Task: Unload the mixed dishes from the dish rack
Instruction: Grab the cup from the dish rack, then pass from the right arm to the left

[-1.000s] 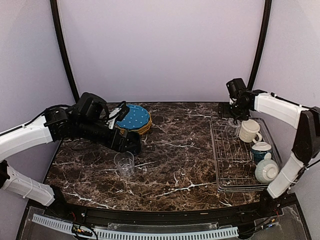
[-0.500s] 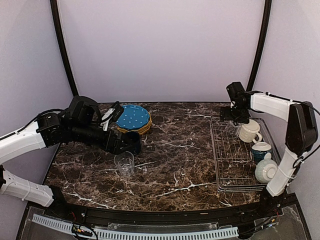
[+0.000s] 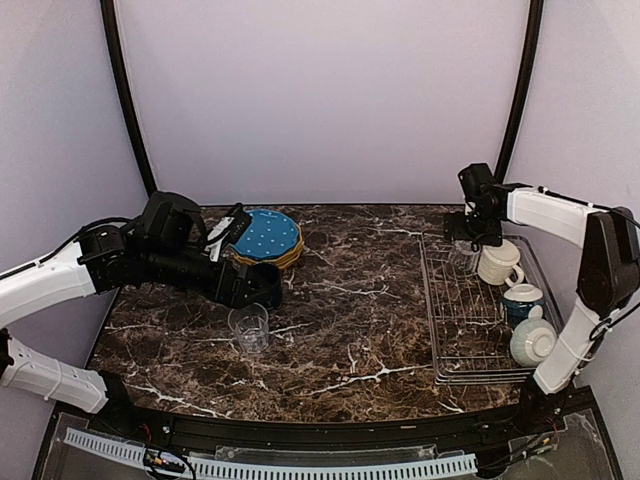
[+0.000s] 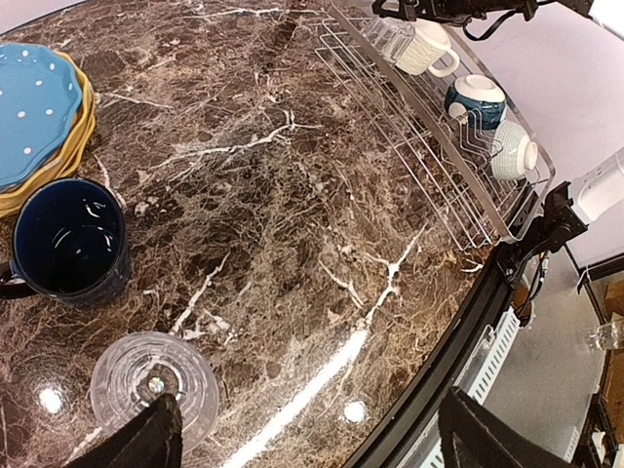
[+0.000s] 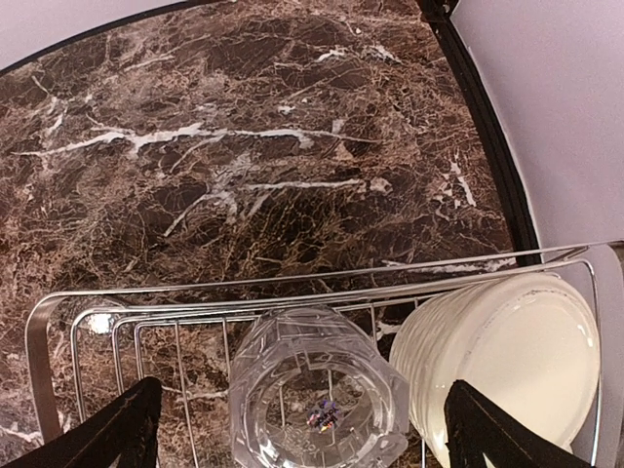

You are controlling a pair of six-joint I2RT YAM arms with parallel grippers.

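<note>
The silver wire dish rack [image 3: 458, 330] sits at the table's right. It holds a clear glass tumbler [image 3: 464, 255] at its far end, a cream mug [image 3: 497, 262], a teal-and-white bowl and a white bowl. My right gripper [image 3: 470, 238] is open above the far end. In the right wrist view the tumbler [image 5: 317, 390] lies between my open right gripper [image 5: 307, 444], beside the mug [image 5: 502, 356]. My left gripper [image 3: 252, 290] is open and empty over the table, by a dark blue cup [image 4: 68, 249], a second clear tumbler [image 4: 156, 385] and the stacked plates [image 3: 265, 237].
The rack's far rail [image 5: 292, 283] runs just beyond the tumbler. The left wrist view shows the rack [image 4: 409, 127] far across the marble top, and the table's black front edge [image 4: 468, 322]. A black frame post [image 3: 517, 90] stands behind the rack.
My right gripper has shifted slightly right and down over the rack's far end. My left gripper stayed nearly still by the cup and tumbler.
</note>
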